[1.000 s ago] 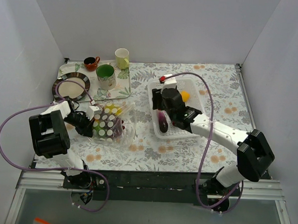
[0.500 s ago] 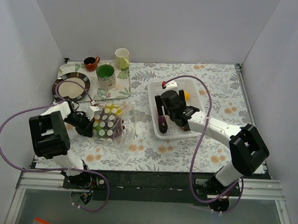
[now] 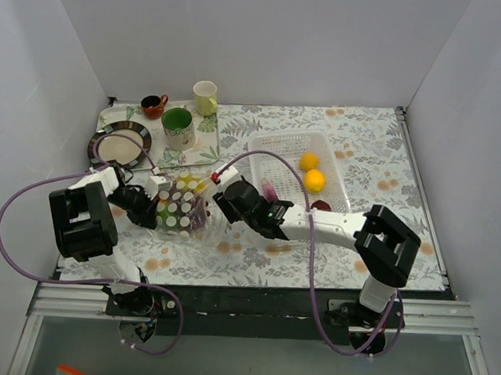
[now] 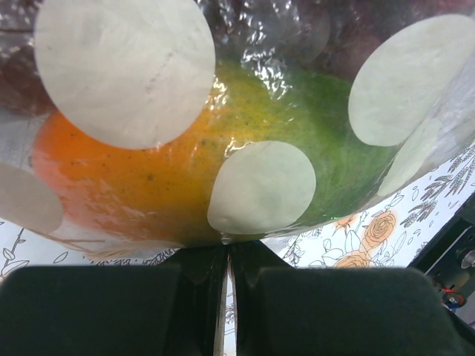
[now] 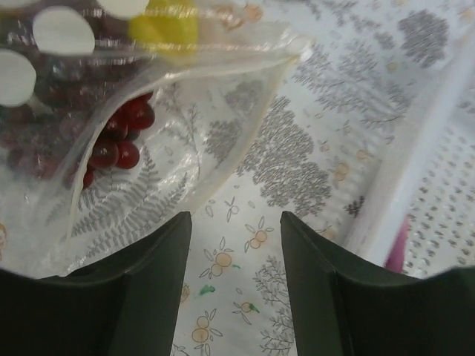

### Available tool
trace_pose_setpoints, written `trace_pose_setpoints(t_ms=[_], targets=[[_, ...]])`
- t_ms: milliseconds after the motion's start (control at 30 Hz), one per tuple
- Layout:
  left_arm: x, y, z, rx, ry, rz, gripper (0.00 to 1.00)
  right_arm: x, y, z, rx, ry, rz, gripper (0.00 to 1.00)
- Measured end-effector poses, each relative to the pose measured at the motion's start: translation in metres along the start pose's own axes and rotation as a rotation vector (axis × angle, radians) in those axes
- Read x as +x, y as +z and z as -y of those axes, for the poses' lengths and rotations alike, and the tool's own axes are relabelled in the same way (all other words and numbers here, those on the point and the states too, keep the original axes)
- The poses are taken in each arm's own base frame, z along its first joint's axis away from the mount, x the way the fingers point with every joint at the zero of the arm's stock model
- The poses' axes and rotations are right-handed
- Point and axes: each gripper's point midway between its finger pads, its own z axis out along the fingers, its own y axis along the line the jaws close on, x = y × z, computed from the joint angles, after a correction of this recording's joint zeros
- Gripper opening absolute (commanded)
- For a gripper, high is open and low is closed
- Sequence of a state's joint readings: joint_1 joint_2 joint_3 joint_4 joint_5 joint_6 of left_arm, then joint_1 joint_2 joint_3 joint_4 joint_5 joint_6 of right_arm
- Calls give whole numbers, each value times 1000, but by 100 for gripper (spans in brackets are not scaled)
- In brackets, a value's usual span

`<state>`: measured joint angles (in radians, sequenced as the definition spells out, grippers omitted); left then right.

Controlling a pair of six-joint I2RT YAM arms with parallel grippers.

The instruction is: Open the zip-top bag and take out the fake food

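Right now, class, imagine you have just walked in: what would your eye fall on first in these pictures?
The clear bag with white spots, left of centre on the table, bulges with bright toy fruit, its edge pinched by the left gripper. The right gripper hangs open just before the bag's open mouth. To the right, a white basket holds a yellow fruit and an orange one.

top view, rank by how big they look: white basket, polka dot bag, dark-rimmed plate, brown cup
1. white basket
2. zip-top bag
3. dark-rimmed plate, close to the bag, so this pair is unsure
4. brown cup
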<state>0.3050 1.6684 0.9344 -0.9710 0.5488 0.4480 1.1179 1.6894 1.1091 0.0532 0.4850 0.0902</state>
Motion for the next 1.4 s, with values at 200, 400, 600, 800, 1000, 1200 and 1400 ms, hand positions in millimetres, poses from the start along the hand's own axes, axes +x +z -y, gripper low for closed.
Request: trace_pose_setpoints(t_ms=[200, 400, 600, 800, 1000, 1200, 1400], targets=[[0, 0, 0, 0, 0, 0, 0, 35, 38, -37, -145, -26, -109, 73], [0, 0, 0, 1, 1, 0, 0, 38, 42, -80, -362, -10, -110, 92], [0, 0, 0, 0, 1, -2, 0, 22, 40, -108, -512, 6, -51, 93], [0, 0, 0, 1, 2, -2, 0, 14, 67, -120, -553, 28, -49, 84], [0, 0, 0, 0, 4, -6, 0, 15, 83, -112, -564, 87, -67, 43], [0, 0, 0, -2, 7, -9, 0, 20, 70, -106, -555, 129, -49, 2], [0, 0, -1, -5, 8, -14, 0, 35, 32, -86, -510, 129, -76, 1]])
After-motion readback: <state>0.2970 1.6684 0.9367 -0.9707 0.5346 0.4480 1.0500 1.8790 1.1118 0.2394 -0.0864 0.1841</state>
